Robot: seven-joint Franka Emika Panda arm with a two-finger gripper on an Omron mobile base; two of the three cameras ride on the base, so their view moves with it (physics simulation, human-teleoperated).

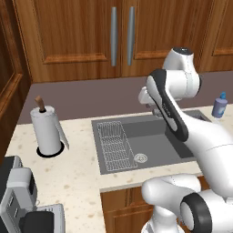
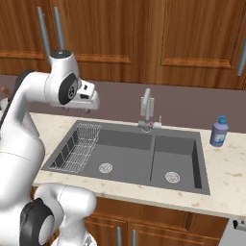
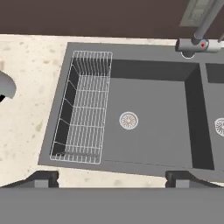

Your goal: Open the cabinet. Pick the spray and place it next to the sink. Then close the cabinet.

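Note:
The cabinet [image 1: 82, 32] is a brown wall cupboard above the counter, and both its doors are shut. Its two grey bar handles [image 1: 122, 36] stand side by side at the centre, and they also rise at the top left of the right base view as handles [image 2: 50, 29]. The spray is hidden. Below lies the dark grey double sink [image 1: 157, 145] [image 2: 129, 158] [image 3: 153, 109]. My gripper [image 3: 113, 179] hangs open over the sink's left basin with nothing between its fingers. The hand [image 2: 86, 98] sits well below the cabinet handles.
A wire rack [image 1: 113, 145] [image 3: 83, 113] lies in the left basin. The chrome faucet [image 2: 146, 110] stands behind the sink. A blue bottle [image 1: 220, 105] [image 2: 219, 132] is on the counter to the right, a paper towel roll [image 1: 47, 129] to the left, a coffee machine at the front left.

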